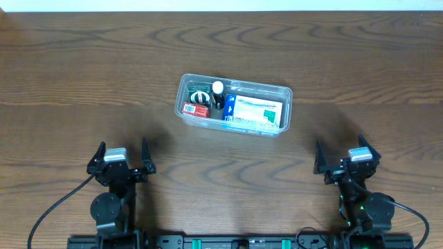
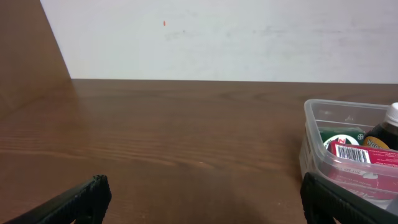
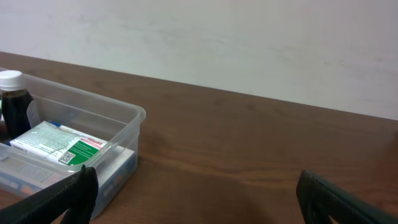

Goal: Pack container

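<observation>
Container at centre looks fully packed, so left gripper and right gripper sit near, spread wide, empty.

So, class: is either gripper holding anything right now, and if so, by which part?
Nothing is held. The left gripper and the right gripper are both open and empty, well apart from the container.

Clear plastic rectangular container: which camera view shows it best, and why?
Overhead: the clear plastic rectangular container appears whole, all four corners in frame. The left wrist view catches only one end at the frame edge; the right wrist view shows the other end.
</observation>
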